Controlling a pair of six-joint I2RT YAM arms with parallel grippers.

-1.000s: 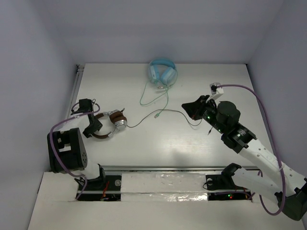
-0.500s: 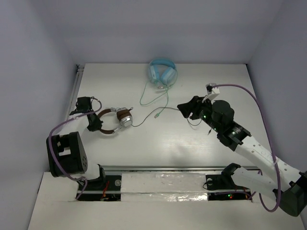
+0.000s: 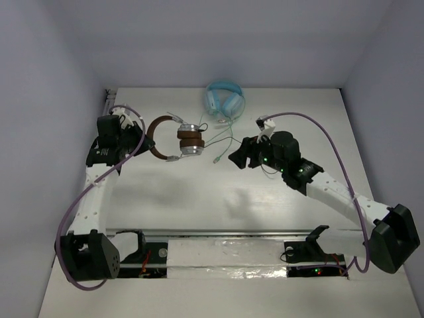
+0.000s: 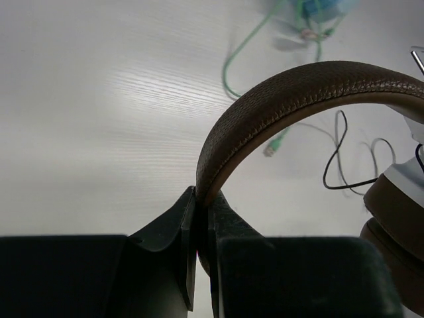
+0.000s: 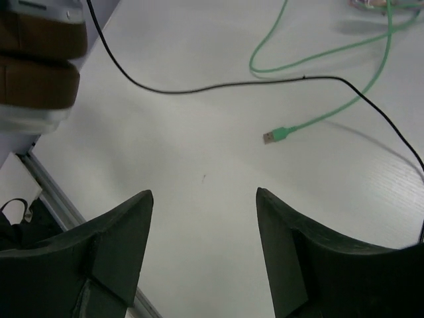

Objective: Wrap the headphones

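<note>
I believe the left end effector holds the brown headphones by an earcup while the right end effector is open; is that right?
Not quite: the left end effector grips the brown headphones by the headband instead, as the left wrist view shows. The right end effector is open.

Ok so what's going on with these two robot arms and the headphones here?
The left gripper is shut on the brown headband of the headphones, holding them above the table. Their thin dark cable trails loose across the table, not yet wrapped. The right gripper hovers open over that cable, holding nothing. A pair of light blue headphones with a green cable lies at the far side, untouched.
</note>
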